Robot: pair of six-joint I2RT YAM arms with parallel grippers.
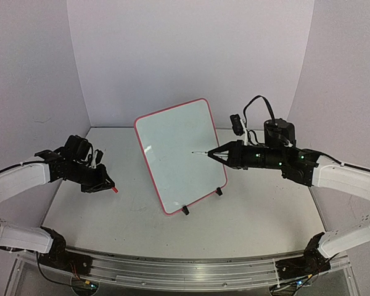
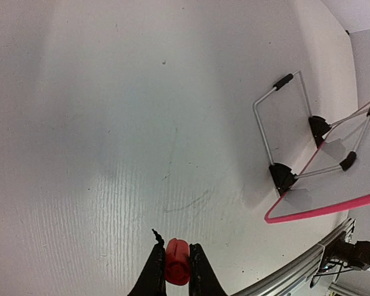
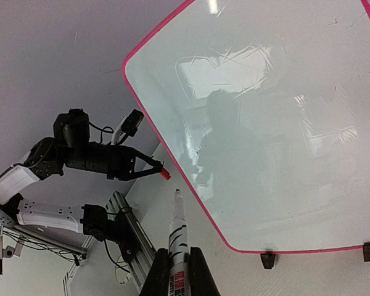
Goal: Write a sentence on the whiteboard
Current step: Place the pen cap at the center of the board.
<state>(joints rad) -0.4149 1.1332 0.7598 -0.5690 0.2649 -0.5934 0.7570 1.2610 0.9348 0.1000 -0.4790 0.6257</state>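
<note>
From above, the right gripper is clamped on the marker. Its tip is at the blank whiteboard straight ahead, contact unclear, while the left gripper, well off to that gripper's far side, pinches the red cap. The left wrist view shows the jaws narrow around that cap, with the board's thin wire stand far ahead to the right. In the right wrist view the marker's barrel sits between closed fingers. The board looks light, stiff and slick, likely to slide under pressure, so steadying its rim seems wise.
</note>
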